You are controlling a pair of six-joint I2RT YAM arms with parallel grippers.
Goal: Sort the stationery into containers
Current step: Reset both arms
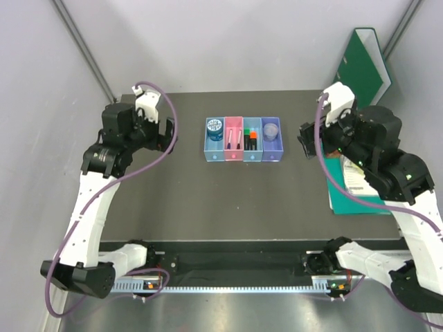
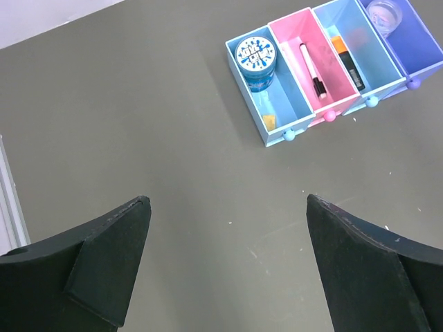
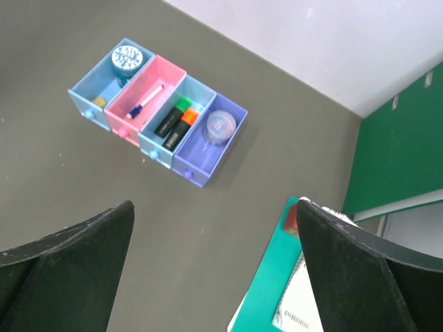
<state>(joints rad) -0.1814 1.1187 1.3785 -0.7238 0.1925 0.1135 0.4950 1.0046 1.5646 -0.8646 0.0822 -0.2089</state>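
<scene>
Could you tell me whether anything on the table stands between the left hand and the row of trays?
Nothing visible does. The left hand hangs open over bare table, and no object lies between it and the row of trays. The stationery already lies inside them.

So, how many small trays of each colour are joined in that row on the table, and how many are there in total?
Light blue trays: 2
Pink tray: 1
Purple tray: 1
Total: 4
</scene>
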